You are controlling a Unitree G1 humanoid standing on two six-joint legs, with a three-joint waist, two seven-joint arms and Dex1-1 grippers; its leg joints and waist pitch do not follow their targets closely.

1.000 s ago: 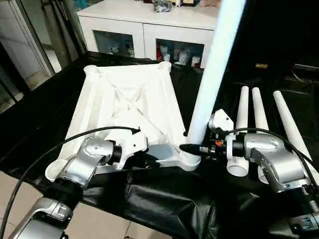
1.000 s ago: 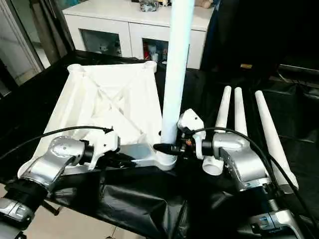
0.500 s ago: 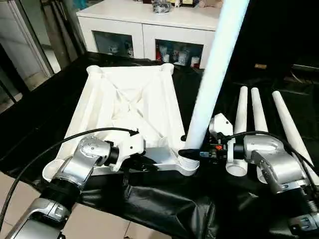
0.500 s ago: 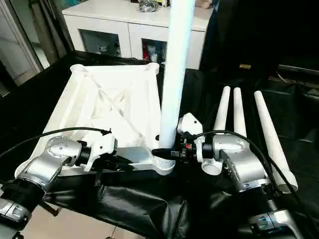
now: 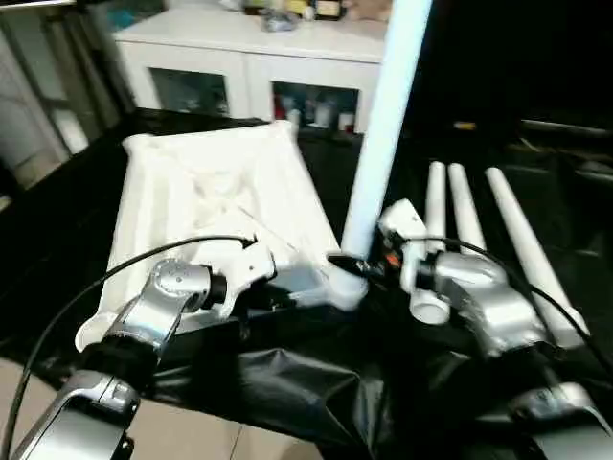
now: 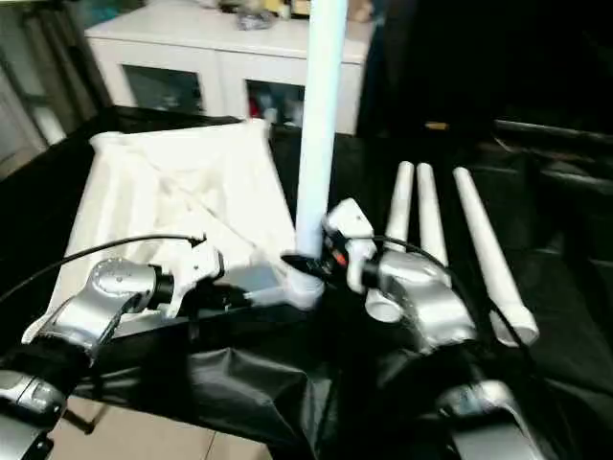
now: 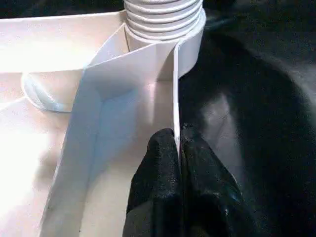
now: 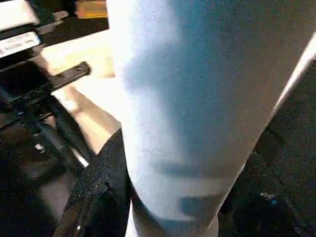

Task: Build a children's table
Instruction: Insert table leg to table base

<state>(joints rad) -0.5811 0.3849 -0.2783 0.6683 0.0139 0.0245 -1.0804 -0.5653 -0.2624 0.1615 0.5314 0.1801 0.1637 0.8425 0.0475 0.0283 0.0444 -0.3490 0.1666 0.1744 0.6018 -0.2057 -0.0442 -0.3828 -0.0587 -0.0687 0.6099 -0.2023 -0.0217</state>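
Right gripper (image 5: 347, 262) clamps upright leg (image 5: 383, 125) low; left gripper (image 7: 177, 148) pinches tabletop (image 5: 211, 201) rim; rigid, light, smooth plastic.

A work surface draped in crinkled black sheeting (image 5: 287, 383) carries everything. On it lies the white plastic rectangular tabletop (image 5: 215, 196), ribbed underside up. Well apart from it, toward the robot's right, three long white tapered tube legs (image 5: 484, 225) lie side by side on the sheeting.
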